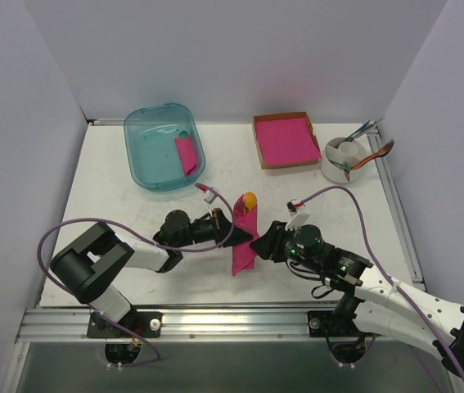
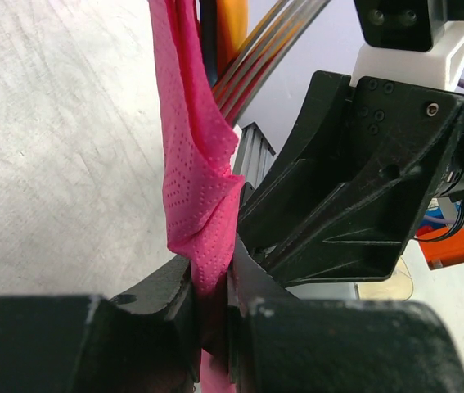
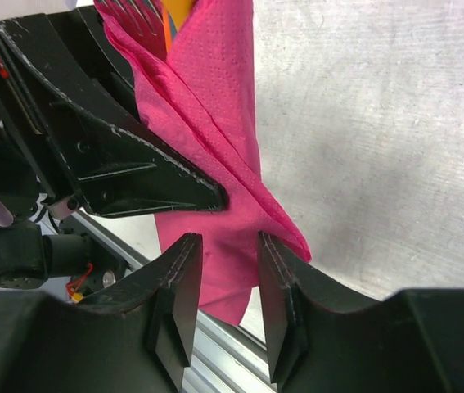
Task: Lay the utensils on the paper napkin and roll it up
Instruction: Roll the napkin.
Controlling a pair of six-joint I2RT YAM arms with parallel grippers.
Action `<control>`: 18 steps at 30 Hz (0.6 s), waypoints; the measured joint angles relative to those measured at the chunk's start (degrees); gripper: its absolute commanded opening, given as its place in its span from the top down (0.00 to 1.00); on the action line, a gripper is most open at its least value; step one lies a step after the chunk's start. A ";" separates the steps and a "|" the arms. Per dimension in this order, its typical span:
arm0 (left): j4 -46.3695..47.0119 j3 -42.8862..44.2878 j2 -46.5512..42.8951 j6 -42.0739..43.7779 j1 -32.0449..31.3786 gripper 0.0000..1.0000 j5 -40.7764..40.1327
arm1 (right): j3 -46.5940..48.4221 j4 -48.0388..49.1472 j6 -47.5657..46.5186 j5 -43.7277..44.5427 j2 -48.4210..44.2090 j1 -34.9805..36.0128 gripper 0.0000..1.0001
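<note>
The paper napkin (image 1: 244,239) is held folded into a long narrow strip above the table's middle. The orange spoon's bowl (image 1: 249,199) sticks out of its far end. In the left wrist view my left gripper (image 2: 212,286) is shut on the napkin (image 2: 195,164), with the spoon's handle (image 2: 232,24) and the grey fork tines (image 2: 252,70) beyond. My right gripper (image 3: 227,266) stands open on either side of the napkin's (image 3: 215,123) near end, its right finger (image 3: 279,270) against the paper's edge. Fork tines (image 3: 133,15) and spoon (image 3: 181,8) peek out at the top. In the top view the left gripper (image 1: 228,225) and right gripper (image 1: 259,244) flank the strip.
A teal bin (image 1: 146,168) at the back left holds a rolled pink napkin (image 1: 186,155). A cardboard box of pink sheets (image 1: 285,139) and a white cup of cutlery (image 1: 346,157) stand at the back right. An aluminium rail (image 1: 215,315) runs along the near edge.
</note>
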 measured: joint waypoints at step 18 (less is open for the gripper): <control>-5.51 0.00 -5.20 0.81 -1.11 0.98 -0.20 | -2.95 4.22 0.92 -1.51 -1.97 0.00 0.59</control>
